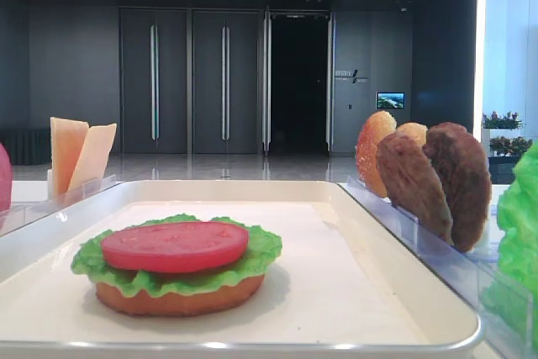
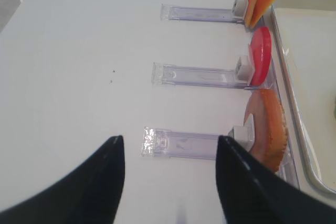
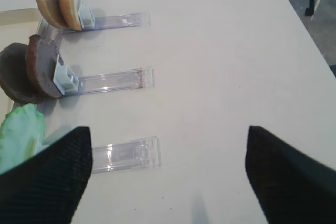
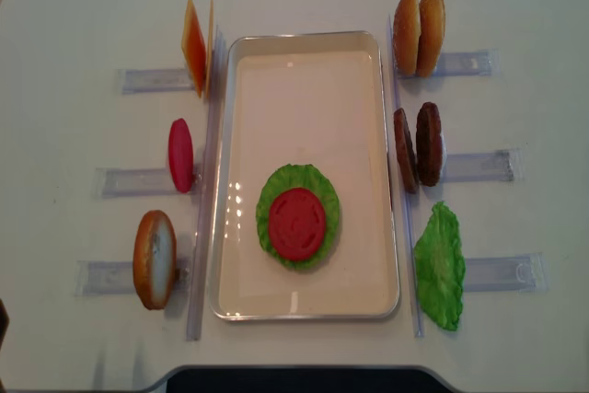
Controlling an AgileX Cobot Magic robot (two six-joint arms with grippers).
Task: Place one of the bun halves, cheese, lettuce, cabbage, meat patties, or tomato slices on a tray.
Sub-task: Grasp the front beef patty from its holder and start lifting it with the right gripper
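The cream tray (image 4: 304, 37) lies mid-table. On it sits a bun half (image 1: 176, 298) topped with lettuce (image 4: 296, 177) and a tomato slice (image 4: 297, 224). Left of the tray stand cheese (image 4: 195, 46), a tomato slice (image 4: 180, 155) and a bun half (image 4: 154, 259). Right of it stand two bun halves (image 4: 419, 33), two meat patties (image 4: 417, 146) and lettuce (image 4: 439, 266). My left gripper (image 2: 169, 139) is open over bare table, left of the bun half (image 2: 268, 127). My right gripper (image 3: 168, 129) is open and empty, right of the lettuce (image 3: 21, 135). No cabbage shows.
Clear plastic holder racks (image 4: 152, 79) (image 4: 497, 272) stick out sideways from both long sides of the tray. In the right wrist view the table's edge (image 3: 302, 19) runs at the far right, with floor beyond.
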